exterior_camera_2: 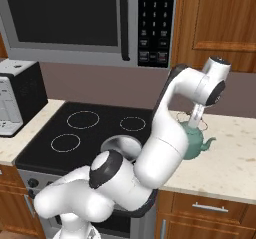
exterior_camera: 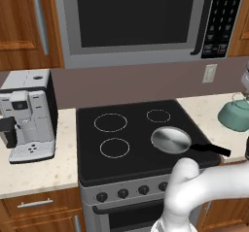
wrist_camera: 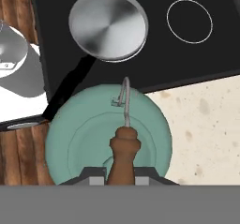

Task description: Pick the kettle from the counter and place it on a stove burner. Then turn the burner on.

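we're at the pick step: gripper sits right over the kettle handle on the counter beside the cooktop, grip unclear; next, a firm close, then lift toward a burner ring.

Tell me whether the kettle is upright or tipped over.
Upright. The kettle sits on its base on the counter, spout to the side, handle on top.
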Controlling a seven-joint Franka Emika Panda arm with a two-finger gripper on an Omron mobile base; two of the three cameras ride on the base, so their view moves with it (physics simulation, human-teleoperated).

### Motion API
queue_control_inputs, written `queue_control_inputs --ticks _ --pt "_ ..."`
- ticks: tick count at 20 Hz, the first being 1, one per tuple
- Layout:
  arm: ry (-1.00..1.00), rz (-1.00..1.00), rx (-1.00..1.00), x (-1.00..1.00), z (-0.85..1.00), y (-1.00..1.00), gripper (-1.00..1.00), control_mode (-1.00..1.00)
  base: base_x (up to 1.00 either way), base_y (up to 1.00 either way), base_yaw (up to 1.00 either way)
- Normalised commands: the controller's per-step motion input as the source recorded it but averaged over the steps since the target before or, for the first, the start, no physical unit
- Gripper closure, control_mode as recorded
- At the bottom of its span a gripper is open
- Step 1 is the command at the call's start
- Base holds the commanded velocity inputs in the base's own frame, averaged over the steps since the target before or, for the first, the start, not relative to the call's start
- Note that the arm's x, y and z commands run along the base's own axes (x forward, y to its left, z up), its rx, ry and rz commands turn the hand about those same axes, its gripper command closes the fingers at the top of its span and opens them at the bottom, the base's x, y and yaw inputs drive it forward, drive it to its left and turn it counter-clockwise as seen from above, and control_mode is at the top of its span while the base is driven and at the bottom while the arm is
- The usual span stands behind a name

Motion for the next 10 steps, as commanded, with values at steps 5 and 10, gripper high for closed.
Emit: queue_control_inputs --ticks 5,10 --pt "-0.13 0.01 -0.03 -0.35 0.45 0.54 1.0 -1.0 0.0 0.0 0.0" --pt "-0.15 0.0 -0.06 -0.38 0.3 0.74 1.0 -1.0 0.0 0.0 0.0"
